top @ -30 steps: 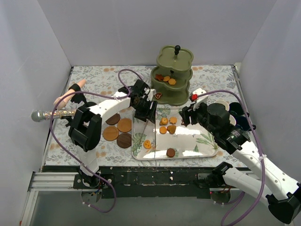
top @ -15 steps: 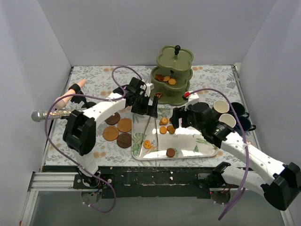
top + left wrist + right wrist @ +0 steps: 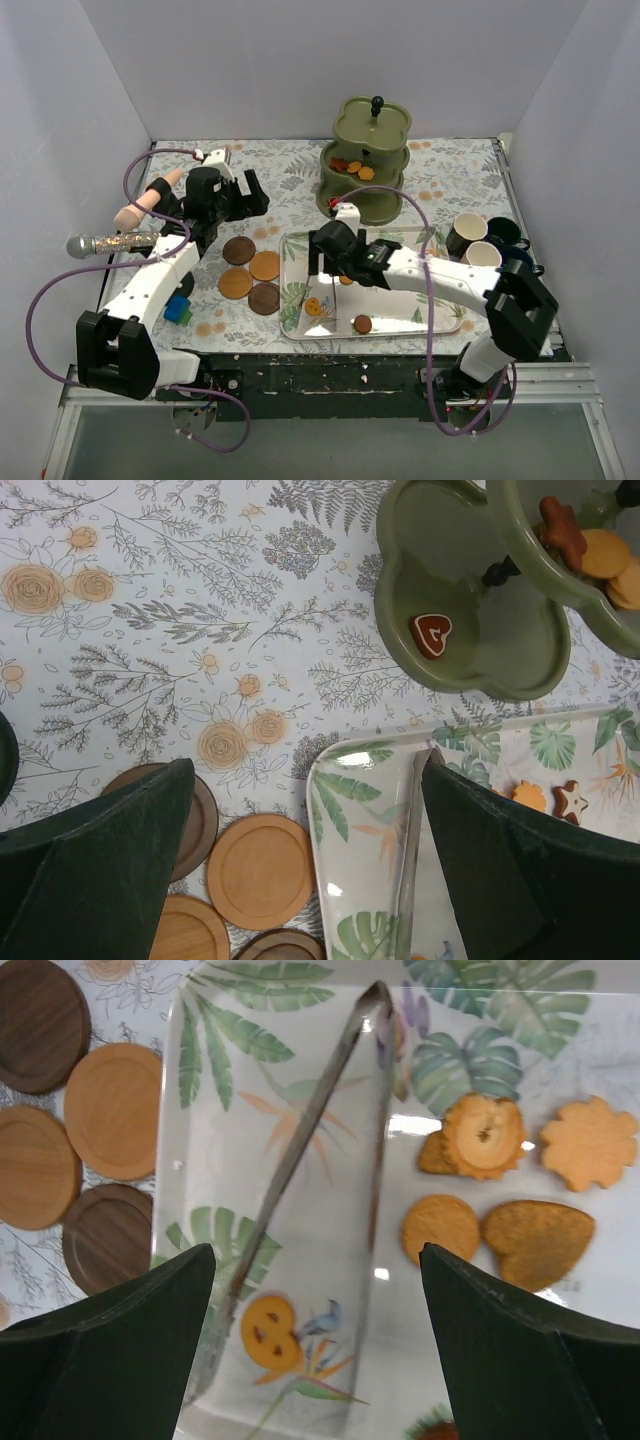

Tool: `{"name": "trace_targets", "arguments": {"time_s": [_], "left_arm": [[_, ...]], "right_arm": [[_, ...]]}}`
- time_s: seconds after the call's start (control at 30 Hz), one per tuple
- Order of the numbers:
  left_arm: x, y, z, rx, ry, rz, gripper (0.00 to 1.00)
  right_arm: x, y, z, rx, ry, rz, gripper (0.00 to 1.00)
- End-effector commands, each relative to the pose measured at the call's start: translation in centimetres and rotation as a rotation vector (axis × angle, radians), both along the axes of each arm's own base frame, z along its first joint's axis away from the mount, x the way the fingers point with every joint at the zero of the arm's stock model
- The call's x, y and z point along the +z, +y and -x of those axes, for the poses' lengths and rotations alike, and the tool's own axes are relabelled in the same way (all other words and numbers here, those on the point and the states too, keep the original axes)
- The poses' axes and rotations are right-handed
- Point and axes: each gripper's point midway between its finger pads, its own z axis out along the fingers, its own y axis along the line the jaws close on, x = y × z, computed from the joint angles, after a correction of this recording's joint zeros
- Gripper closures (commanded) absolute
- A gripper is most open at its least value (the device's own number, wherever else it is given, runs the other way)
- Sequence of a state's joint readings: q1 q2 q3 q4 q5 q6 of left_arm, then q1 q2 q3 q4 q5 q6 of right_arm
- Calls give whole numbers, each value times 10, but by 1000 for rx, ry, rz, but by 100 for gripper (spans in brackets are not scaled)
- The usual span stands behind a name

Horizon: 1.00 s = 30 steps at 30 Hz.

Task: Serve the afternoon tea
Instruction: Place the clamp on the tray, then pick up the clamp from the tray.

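Stand: the green three-tier stand (image 3: pixel 372 125) is just behind the tray (image 3: pixel 430 290). Its middle tier holds a few biscuits and its bottom tier one heart biscuit (image 3: pixel 432 634). So plating has begun but looks far from finished.
Mugs: the mugs (image 3: pixel 481 252) are bunched just right of the tray. None is on a coaster, so this part has not been started.
Coasters: four coasters (image 3: pixel 264 266) lie bare in a tight cluster just left of the tray.
Biscuits: several biscuits (image 3: pixel 485 1135) are still spread over the tray, most of them right of the tongs.
Progress: I judge the task under halfway, with most biscuits and every mug still to place.
Worktop: walls close in the worktop (image 3: pixel 450 165) on three sides. The widest open cloth is behind and left of the tray.
Tray edge: the raised rim would block biscuits from sliding out. The stand's bottom tier reaches close to the far rim.
Tongs: the tongs (image 3: pixel 300 1150) lie loose along the tray's left half.
Left claw: the left claw (image 3: pixel 308 770) is spread wide and empty, high over the tray's far left corner.
Right claw: the right claw (image 3: pixel 315 1250) is spread wide and empty, over the tongs in the tray.
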<state>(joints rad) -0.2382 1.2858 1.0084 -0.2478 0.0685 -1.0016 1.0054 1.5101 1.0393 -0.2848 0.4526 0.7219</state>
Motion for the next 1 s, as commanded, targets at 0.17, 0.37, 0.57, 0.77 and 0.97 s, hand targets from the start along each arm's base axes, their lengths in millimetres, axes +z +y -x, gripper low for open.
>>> {"name": "trace_targets", "arguments": {"time_s": [0.17, 0.37, 0.57, 0.77, 0.97], "left_arm": [[7, 7, 2, 42, -70, -7, 2], [12, 13, 3, 63, -90, -23, 2], [11, 11, 4, 53, -87, -23, 2], [7, 11, 3, 53, -79, -30, 2], [4, 14, 1, 59, -72, -43, 2]], "right_arm": [[-37, 26, -12, -169, 136, 194, 7], [-49, 26, -14, -181, 151, 249, 7], [-74, 41, -8, -104, 215, 282, 12], [-82, 35, -6, -89, 217, 313, 25], [-83, 36, -4, -62, 207, 292, 39]]}}
